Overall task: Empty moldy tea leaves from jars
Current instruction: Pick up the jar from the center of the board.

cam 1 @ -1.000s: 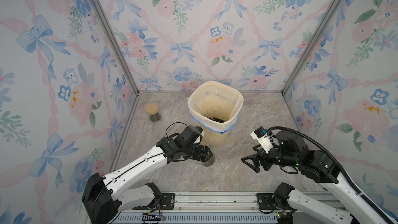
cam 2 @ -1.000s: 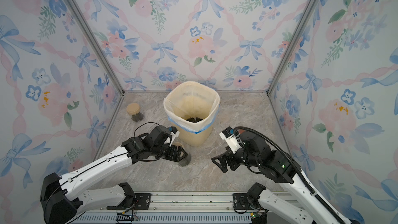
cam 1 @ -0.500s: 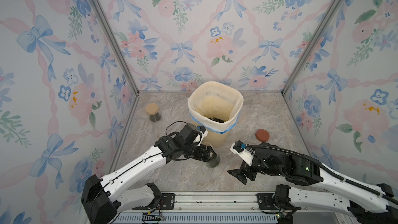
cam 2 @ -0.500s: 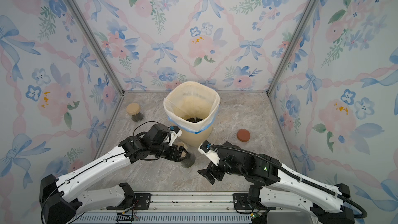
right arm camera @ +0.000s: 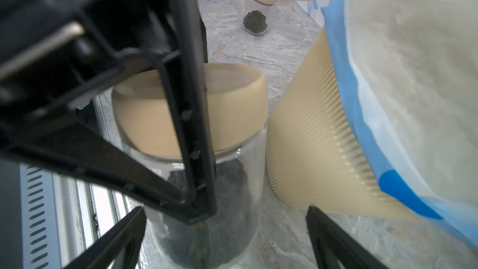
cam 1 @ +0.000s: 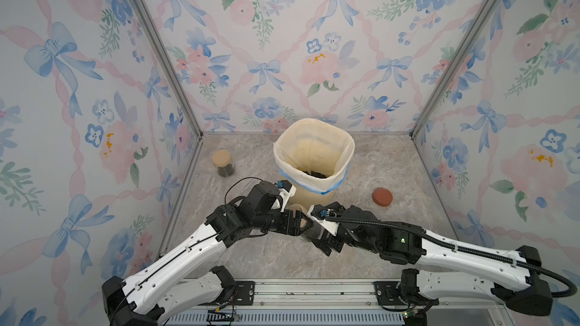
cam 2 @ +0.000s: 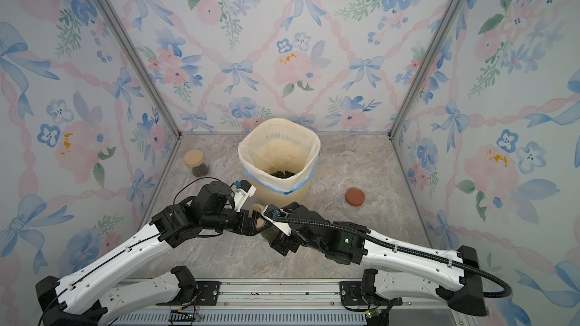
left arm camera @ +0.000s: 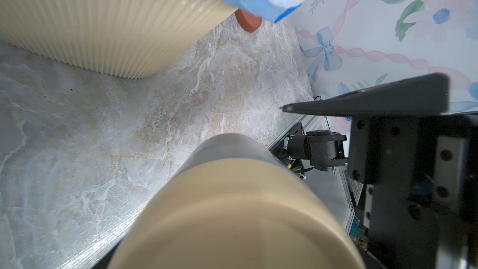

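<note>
Glass jar (right arm camera: 232, 203), clear and round under a smooth tan lid (right arm camera: 232, 115), was held upright by my left claw (cam 1: 301, 225), clamped near the lid, just before the ribbed cream bin (cam 1: 310, 197) on the marbled table (cam 1: 266, 255). Moldy tea leaves (right arm camera: 227, 185) lay inside as a dark, crumbly heap. My right claw (right arm camera: 225, 221) was spread wide on either side of the glass base, not gripping it.

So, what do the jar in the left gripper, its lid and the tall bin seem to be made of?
The jar looks like clear glass: dark leaves show through its smooth, shiny wall. Its tan lid seems matte plastic or wood; no grain shows, so I cannot tell. The bin looks like cream plastic, moulded in fine upright ribs.
</note>
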Controlling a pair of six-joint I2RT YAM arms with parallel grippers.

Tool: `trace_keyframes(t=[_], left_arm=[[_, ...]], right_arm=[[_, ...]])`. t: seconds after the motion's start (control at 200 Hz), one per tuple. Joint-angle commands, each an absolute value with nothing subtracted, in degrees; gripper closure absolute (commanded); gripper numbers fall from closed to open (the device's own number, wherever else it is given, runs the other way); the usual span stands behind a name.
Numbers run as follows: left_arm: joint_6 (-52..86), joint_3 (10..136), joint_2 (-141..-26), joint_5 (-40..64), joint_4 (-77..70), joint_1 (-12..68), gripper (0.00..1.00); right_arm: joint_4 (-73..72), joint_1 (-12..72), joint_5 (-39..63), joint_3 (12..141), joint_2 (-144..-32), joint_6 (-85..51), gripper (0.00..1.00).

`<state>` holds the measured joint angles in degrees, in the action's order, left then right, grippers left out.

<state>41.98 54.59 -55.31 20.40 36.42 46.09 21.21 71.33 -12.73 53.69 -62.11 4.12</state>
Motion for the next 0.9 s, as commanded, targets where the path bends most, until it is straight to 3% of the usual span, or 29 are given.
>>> trace_keyframes(t=[0.0,0.895], left_arm=[[43.41,56.72,-53.20,22.66,32.87,45.86,0.48],[43.95,58.54,-51.77,32.55,29.27,42.90,0.50]], right_arm=[[17.24,72.16,-13.65,55.19,-63.88,6.74,0.02],[8.60,70.89,-11.51,51.12,-64.78,6.87,0.02]])
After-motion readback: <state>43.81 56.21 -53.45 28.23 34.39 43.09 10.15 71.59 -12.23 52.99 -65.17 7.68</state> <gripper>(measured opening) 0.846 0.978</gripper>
